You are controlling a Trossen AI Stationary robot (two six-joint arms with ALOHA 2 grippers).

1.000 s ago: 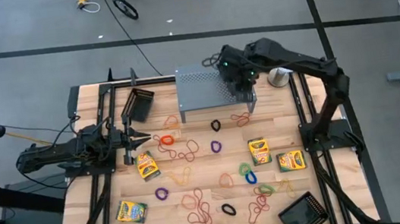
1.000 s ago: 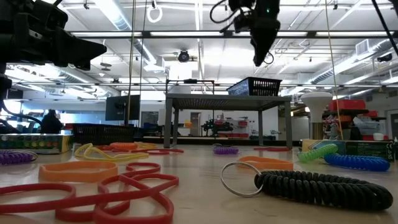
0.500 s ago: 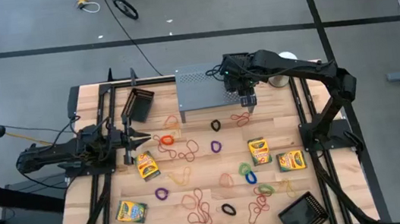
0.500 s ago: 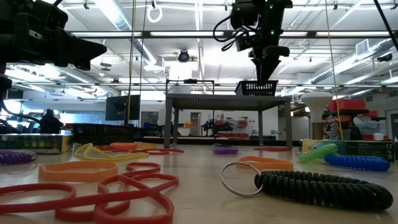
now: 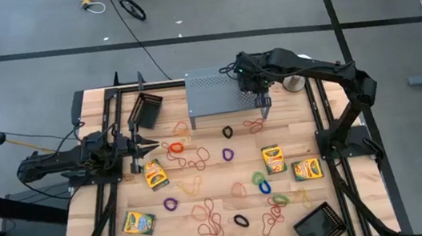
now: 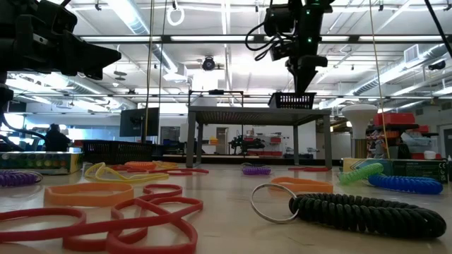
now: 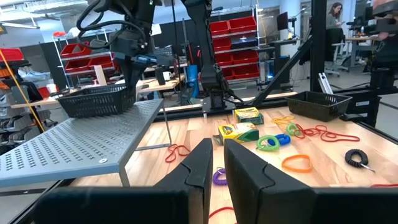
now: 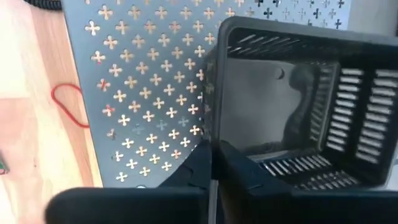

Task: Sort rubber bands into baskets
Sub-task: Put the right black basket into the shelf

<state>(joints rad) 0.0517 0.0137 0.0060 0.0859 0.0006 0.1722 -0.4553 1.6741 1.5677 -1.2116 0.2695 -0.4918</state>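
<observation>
Though closed, right pincer (image 6: 304, 86) above basket (image 6: 292, 101).

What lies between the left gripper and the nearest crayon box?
In the high view, only bare table: the left gripper points toward a red rubber band, with the crayon box off to its side.

R gripper (image 5: 264, 105) near table's far edge, right of centre, fingers pressed together, pointing down. L gripper (image 5: 150, 147) waits by left edge, fingers nearly together.
</observation>
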